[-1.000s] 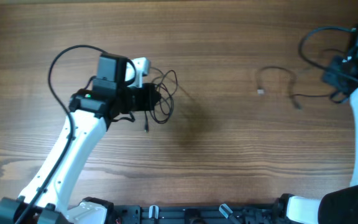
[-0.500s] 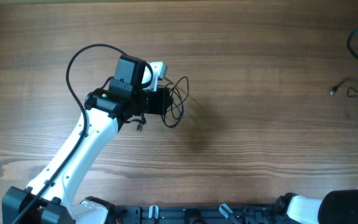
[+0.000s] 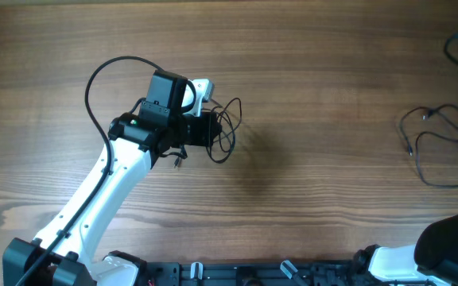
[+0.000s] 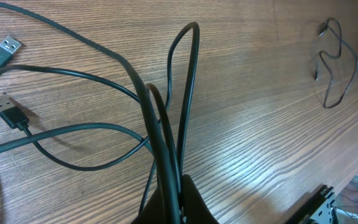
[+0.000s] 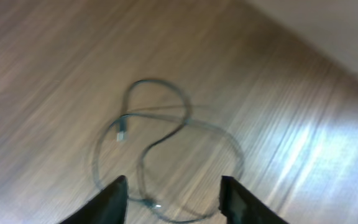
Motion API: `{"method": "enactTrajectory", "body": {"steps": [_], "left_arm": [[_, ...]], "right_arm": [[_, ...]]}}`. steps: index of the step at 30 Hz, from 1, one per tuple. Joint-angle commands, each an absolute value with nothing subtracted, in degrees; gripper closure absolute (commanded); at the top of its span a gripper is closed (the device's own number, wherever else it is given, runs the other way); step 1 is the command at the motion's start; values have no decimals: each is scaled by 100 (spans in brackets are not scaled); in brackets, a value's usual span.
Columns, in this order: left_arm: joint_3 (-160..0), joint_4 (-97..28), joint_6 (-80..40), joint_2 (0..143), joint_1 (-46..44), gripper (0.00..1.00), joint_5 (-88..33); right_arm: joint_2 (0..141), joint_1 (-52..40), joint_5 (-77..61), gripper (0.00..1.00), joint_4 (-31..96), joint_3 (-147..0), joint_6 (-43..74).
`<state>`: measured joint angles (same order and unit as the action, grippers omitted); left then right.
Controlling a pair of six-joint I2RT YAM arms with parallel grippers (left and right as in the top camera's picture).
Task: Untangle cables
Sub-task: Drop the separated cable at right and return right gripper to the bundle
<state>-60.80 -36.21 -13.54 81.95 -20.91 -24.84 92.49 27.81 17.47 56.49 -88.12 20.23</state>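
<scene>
At the table's left side, the left gripper (image 4: 178, 208) pinches the tangled bundle of dark cables (image 4: 166, 137), its tips mostly cut off at the bottom edge of the wrist view. Far right, a thin dark looped cable (image 5: 165, 137) lies motion-blurred on the brown wooden table (image 3: 316, 183), below the right gripper (image 5: 174, 199), whose fingers are spread and hold nothing.

We saw a wood-grain table (image 3: 316, 95), smooth with a soft sheen. The cables (image 4: 165, 149) looked dark, plastic-sheathed and faintly glossy, with one USB plug (image 4: 9, 45) tipped in bright metal. The arm shell (image 3: 106, 187) was glossy white plastic.
</scene>
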Motion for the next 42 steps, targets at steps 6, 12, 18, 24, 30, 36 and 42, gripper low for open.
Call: {"method": "enactTrajectory", "body": {"steps": [6,12,18,24,30,36,42], "left_arm": [[-6064,-3428,-1240,8324,-2145,96,-2436],[-6064,-2714,-1181,8326,-2488,96,-2812],[-6064,-2259,-1173,8326,-2493,25,-2851],[-6064,-3295,-1179,8326,-2165,24,-1584],[-6064,-3754,-1245,8326,-1844,28,-1341],[-6064,-3870,-1245,8326,-1820,34,-1343],[-6064,-3994,-1245,8326,-1820,36,-1343]], "right_arm": [[9325,2622,-2104,43,5736,-8801,840],[9325,2016,-2279,41,5933,-8801,526],[9325,1330,-2274,37,6055,-8801,298],[9327,786,-2276,36,6097,-8801,298],[9336,200,-2276,36,6198,-8700,316],[9338,-528,-2279,36,6182,-8217,464],[9341,-1278,-2550,36,5940,-7594,679]]}}
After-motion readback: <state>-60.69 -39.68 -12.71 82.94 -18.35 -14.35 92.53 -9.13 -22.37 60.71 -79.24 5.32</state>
